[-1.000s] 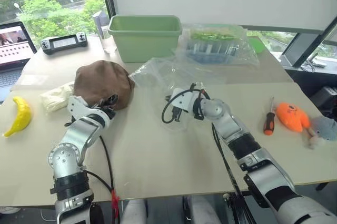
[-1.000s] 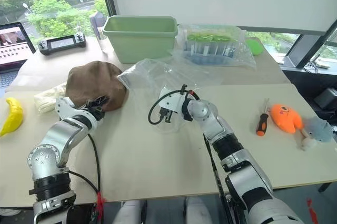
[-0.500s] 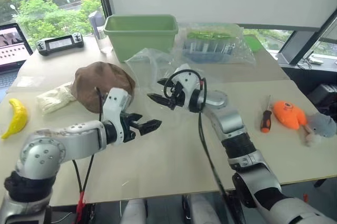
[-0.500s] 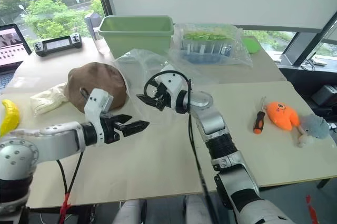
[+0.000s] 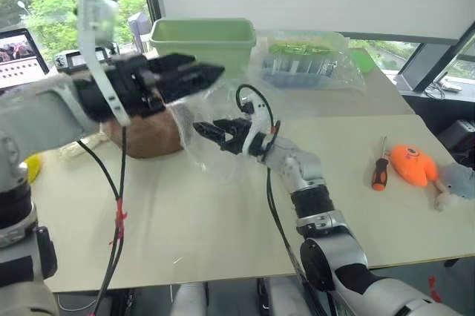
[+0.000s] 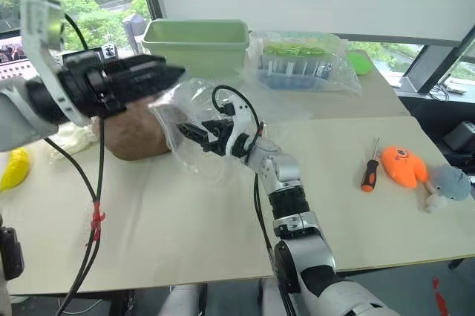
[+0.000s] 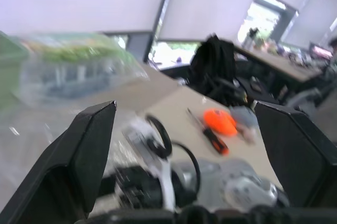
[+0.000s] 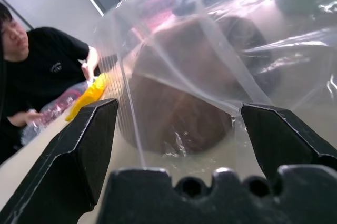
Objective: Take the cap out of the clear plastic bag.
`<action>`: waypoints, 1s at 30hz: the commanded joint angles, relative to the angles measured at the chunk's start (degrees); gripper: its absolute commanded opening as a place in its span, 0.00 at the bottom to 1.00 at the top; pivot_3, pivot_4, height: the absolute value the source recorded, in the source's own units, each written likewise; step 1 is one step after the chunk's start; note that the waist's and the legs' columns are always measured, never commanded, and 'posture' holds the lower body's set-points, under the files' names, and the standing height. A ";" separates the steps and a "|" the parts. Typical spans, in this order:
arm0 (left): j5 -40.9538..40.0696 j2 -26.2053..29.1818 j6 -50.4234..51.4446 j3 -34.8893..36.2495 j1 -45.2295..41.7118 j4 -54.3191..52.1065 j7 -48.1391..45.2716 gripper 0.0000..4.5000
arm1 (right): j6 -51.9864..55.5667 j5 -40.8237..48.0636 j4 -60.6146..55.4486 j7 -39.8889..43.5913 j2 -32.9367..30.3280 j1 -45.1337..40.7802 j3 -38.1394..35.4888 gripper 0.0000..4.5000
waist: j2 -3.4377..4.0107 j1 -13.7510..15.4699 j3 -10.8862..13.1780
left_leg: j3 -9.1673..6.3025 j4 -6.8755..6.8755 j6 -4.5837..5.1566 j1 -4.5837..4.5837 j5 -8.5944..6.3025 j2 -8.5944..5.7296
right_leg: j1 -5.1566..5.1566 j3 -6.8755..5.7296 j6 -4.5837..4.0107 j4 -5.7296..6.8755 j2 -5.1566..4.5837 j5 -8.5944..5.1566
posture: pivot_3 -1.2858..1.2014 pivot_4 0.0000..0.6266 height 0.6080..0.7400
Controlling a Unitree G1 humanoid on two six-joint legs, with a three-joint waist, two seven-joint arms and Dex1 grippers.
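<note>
Left gripper [image 5: 204,75] risen, cap [image 5: 148,134] behind bag [image 5: 215,149]

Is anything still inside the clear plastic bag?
The clear plastic bag looks empty; the cap sits on the table beside it. The right gripper, open, blocks part of the bag, so that part cannot be checked.

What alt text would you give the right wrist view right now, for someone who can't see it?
Seen between the right gripper's two open black fingers, a dark brown domed fabric cap sits on the table behind a sheet of wrinkly clear plastic bag. Off to one side lie a yellow banana and a seated person in a black shirt.
</note>
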 commanded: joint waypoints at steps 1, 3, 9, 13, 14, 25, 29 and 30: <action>7.30 -2.44 -1.82 -1.87 0.01 1.52 1.51 1.00 | 6.46 7.59 -12.72 4.01 -2.31 1.53 -0.25 1.00 | 0.00 -0.10 0.00 | 0.00 0.02 0.00 -0.01 0.00 0.00 | -0.01 0.00 0.00 0.01 0.02 0.00 | 0.52 0.24 0.98; 12.99 -4.02 -2.69 -3.30 0.30 2.95 1.99 1.00 | 10.80 13.19 -23.85 8.65 -6.62 4.12 0.38 1.00 | 0.05 -0.01 0.03 | -0.01 0.02 0.00 -0.09 0.00 0.01 | -0.06 0.00 0.01 0.01 0.02 0.00 | 0.52 0.24 0.98; 31.80 -9.26 -11.33 -6.23 4.56 5.38 0.20 1.00 | 12.41 18.29 -38.34 10.21 -21.97 10.22 -5.46 1.00 | 0.06 -0.09 0.04 | 0.04 -0.08 0.01 -0.08 -0.02 -0.03 | -0.06 0.00 0.06 -0.08 -0.05 -0.05 | 0.52 0.24 0.98; 46.40 -12.58 -22.35 -7.75 10.07 4.41 0.02 1.00 | 3.26 6.85 -33.83 -0.78 -26.15 13.15 -8.03 1.00 | 0.05 -0.37 0.03 | 0.09 -0.02 0.00 -0.06 -0.02 -0.03 | -0.07 0.03 0.05 -0.05 -0.05 -0.04 | 0.52 0.24 0.98; 50.49 -13.46 -25.72 -8.07 12.18 4.46 0.61 1.00 | 0.23 3.66 -31.86 -4.66 -26.06 14.10 -9.23 1.00 | 0.05 -0.47 0.03 | 0.12 -0.02 0.01 -0.02 -0.02 -0.03 | -0.07 0.06 0.03 -0.04 -0.05 -0.03 | 0.52 0.24 0.98; 69.39 -23.51 -46.29 -4.80 33.00 9.28 0.54 1.00 | -19.93 -14.04 -29.70 -16.59 -22.88 30.24 -5.16 1.00 | 0.06 -0.16 0.03 | 0.24 0.00 0.09 -0.13 -0.06 -0.09 | -0.12 0.20 0.12 -0.11 -0.16 -0.04 | 0.52 0.24 0.98; 67.51 -28.32 -49.23 -0.52 35.80 10.94 -0.49 1.00 | -23.98 -16.93 -28.66 -17.46 -21.93 33.39 -3.45 1.00 | 0.06 -0.17 0.03 | 0.23 0.12 0.09 -0.08 -0.05 -0.07 | -0.08 0.19 0.13 -0.05 -0.14 0.02 | 0.52 0.24 0.98; 68.08 -29.04 -50.20 -0.35 36.45 11.18 -1.08 1.00 | -25.17 -17.65 -27.91 -17.86 -21.73 33.95 -3.20 1.00 | 0.06 -0.16 0.03 | 0.24 0.14 0.10 -0.03 -0.05 -0.07 | -0.04 0.19 0.10 -0.04 -0.14 0.02 | 0.52 0.24 0.98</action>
